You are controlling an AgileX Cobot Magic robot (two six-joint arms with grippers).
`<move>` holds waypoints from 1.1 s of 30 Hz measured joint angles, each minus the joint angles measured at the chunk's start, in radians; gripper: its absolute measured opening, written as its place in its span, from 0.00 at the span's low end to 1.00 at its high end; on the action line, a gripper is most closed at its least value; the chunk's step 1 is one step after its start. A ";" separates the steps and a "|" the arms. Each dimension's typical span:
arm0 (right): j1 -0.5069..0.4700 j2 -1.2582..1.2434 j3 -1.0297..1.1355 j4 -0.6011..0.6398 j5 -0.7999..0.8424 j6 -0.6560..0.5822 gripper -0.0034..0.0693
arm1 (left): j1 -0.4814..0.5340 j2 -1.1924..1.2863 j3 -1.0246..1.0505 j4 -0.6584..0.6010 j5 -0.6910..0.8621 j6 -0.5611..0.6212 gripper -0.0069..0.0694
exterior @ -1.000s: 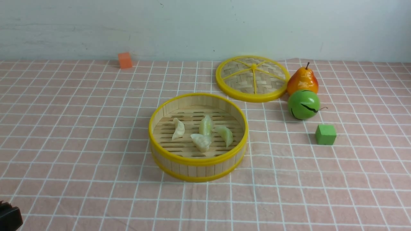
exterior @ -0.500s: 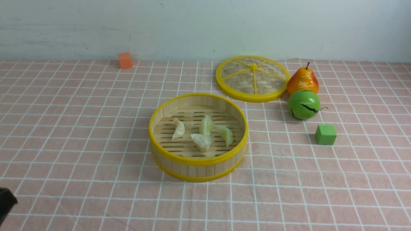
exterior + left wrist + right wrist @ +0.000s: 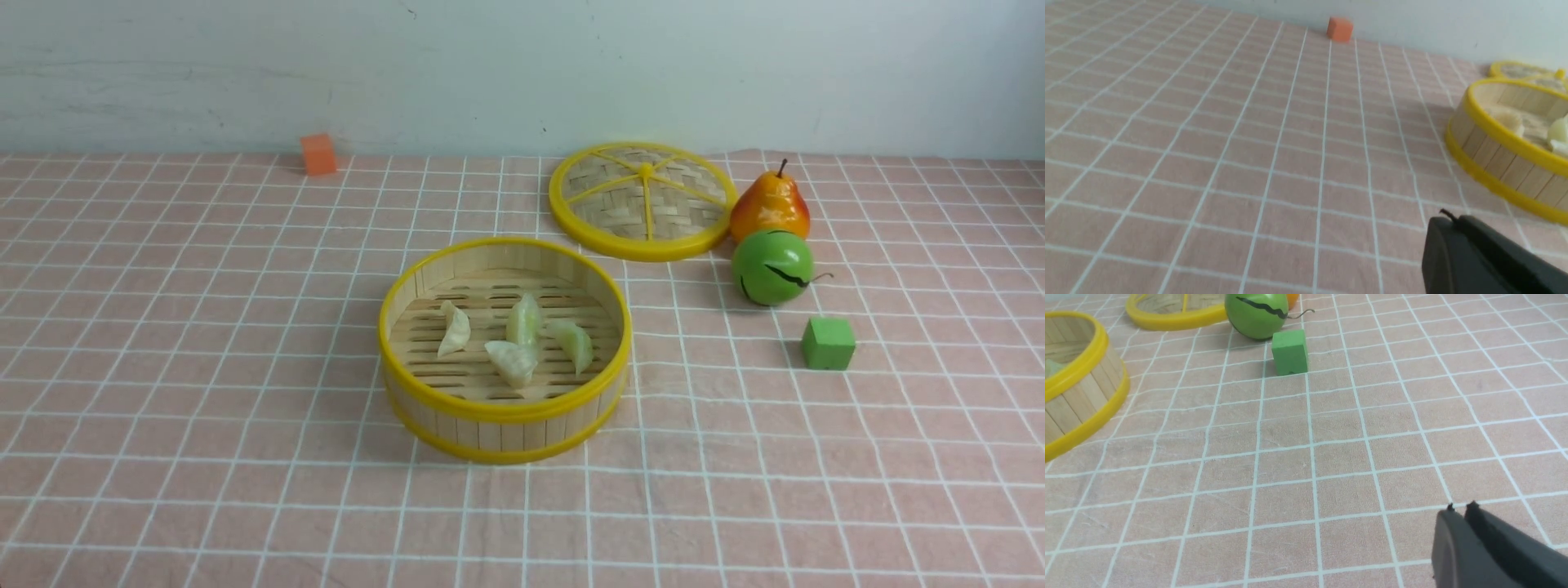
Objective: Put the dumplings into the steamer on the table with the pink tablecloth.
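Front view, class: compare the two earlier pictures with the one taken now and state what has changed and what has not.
The dark tip of the left arm at the lower left corner slid lower and has now left the front view. Nothing was taken hold of or let go. The four dumplings in the steamer, the lid, pear, green ball and both cubes stayed put.

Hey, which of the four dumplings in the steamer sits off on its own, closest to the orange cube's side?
The cream dumpling at the left of the steamer. It lies apart, while the other three cluster together to its right.
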 joint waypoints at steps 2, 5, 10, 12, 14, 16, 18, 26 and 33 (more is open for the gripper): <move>0.000 0.000 0.000 0.000 0.000 0.000 0.10 | 0.000 0.000 0.000 0.007 0.054 0.001 0.07; 0.000 0.000 0.000 0.000 0.000 0.000 0.11 | 0.000 0.000 0.002 0.012 0.104 0.001 0.07; 0.000 0.000 0.000 0.000 0.000 0.000 0.12 | 0.000 0.000 0.002 0.013 0.110 0.001 0.07; 0.000 0.000 0.000 0.000 0.000 0.000 0.12 | 0.000 0.000 0.002 0.013 0.110 0.001 0.07; 0.000 0.000 0.000 0.000 0.000 0.001 0.13 | 0.000 0.000 0.002 0.013 0.110 0.001 0.07; 0.000 0.000 0.000 0.000 0.000 0.001 0.13 | 0.000 0.000 0.002 0.013 0.110 0.001 0.07; 0.000 0.000 0.000 0.000 0.000 0.001 0.13 | 0.000 0.000 0.002 0.014 0.110 0.001 0.07; 0.000 0.000 0.000 0.000 0.000 0.001 0.13 | 0.000 0.000 0.002 0.016 0.110 0.001 0.07; 0.000 0.000 0.000 0.000 0.000 0.001 0.15 | 0.000 0.000 0.003 0.017 0.110 0.001 0.07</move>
